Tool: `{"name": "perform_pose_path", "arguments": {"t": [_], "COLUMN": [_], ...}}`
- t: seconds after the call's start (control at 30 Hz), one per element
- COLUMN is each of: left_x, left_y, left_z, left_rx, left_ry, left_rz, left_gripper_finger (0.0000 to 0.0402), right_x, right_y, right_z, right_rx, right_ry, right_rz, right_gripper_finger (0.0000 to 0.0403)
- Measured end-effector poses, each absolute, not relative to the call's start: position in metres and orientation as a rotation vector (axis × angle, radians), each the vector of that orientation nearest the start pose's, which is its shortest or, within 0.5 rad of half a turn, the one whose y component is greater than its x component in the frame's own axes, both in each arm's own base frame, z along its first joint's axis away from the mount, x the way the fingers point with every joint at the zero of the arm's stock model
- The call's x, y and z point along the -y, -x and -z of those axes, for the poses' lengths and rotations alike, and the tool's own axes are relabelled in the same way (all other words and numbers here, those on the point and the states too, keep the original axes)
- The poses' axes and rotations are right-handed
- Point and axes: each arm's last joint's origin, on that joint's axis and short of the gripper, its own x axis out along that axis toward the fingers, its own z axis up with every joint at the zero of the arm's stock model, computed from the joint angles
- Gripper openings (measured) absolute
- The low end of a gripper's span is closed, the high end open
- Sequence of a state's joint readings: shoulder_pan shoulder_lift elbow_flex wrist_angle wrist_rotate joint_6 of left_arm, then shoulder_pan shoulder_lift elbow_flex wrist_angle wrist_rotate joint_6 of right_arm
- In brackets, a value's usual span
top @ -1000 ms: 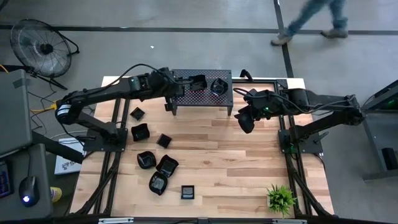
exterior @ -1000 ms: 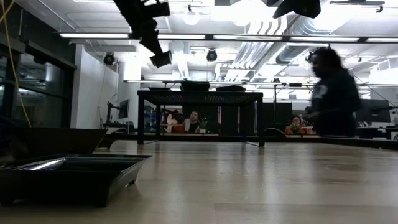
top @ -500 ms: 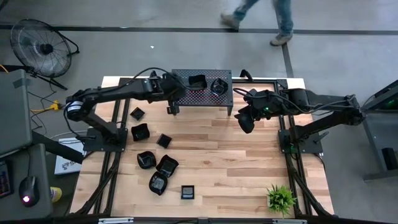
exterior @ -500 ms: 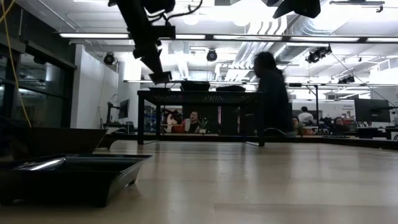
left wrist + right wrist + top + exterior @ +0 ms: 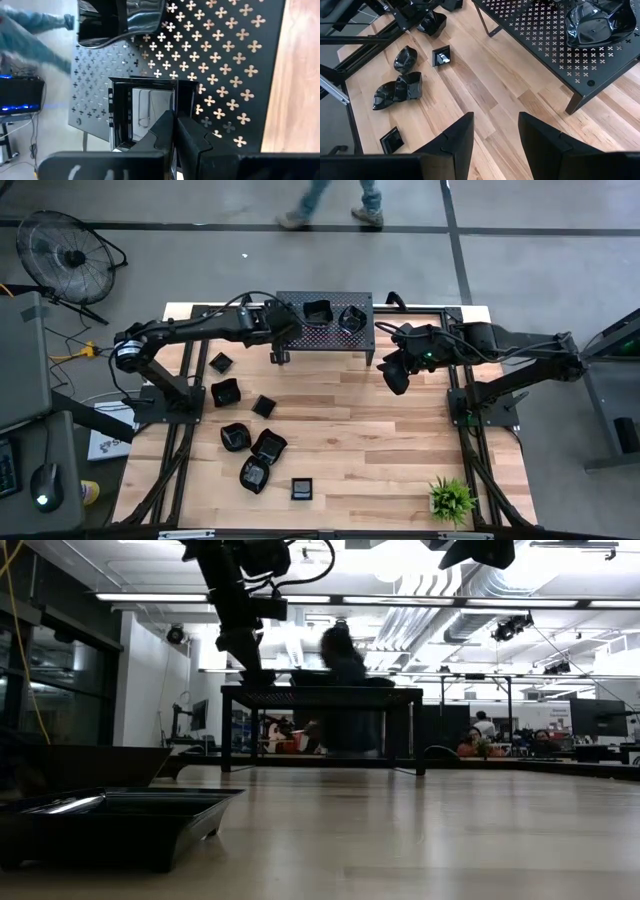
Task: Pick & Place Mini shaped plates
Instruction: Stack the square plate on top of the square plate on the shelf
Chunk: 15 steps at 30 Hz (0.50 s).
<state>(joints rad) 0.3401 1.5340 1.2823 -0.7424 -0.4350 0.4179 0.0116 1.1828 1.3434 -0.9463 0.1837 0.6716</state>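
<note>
Left tool (image 5: 174, 131) clamped on square mini plate (image 5: 145, 112) over stand (image 5: 325, 322); right tool (image 5: 495, 132) apart, idle.

Light wooden plank table (image 5: 350, 430) carries a black perforated metal stand with legs (image 5: 305, 335) at its far edge, seven small glossy black mini shaped plates (image 5: 250, 438) scattered on the left half, and a small green potted plant (image 5: 450, 500) at the near right corner.

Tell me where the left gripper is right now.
In the high view the left gripper, shut on a small square plate, is over the left end of the perforated stand, left of two plates already there.
</note>
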Motion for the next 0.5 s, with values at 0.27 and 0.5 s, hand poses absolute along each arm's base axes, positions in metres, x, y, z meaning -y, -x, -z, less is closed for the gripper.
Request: {"name": "perform_pose_path", "arguments": {"t": [0.27, 0.5], "left_x": [-0.1162, -0.1159], "left_y": [-0.2917, -0.2920], "left_z": [-0.2852, -0.2847], "left_rx": [-1.161, -1.161], "left_ry": [-0.431, -0.427], "left_rz": [-0.474, -0.459], "left_gripper_finger": [0.0010, 0.0023], "right_x": [0.0026, 0.0026], "right_y": [-0.2204, -0.2205], "right_z": [-0.3782, -0.3781], "right_rx": [-0.698, -0.699], "right_ry": [-0.550, -0.549], "right_rz": [0.411, 0.410], "right_gripper_finger": [0.0149, 0.0149]}}
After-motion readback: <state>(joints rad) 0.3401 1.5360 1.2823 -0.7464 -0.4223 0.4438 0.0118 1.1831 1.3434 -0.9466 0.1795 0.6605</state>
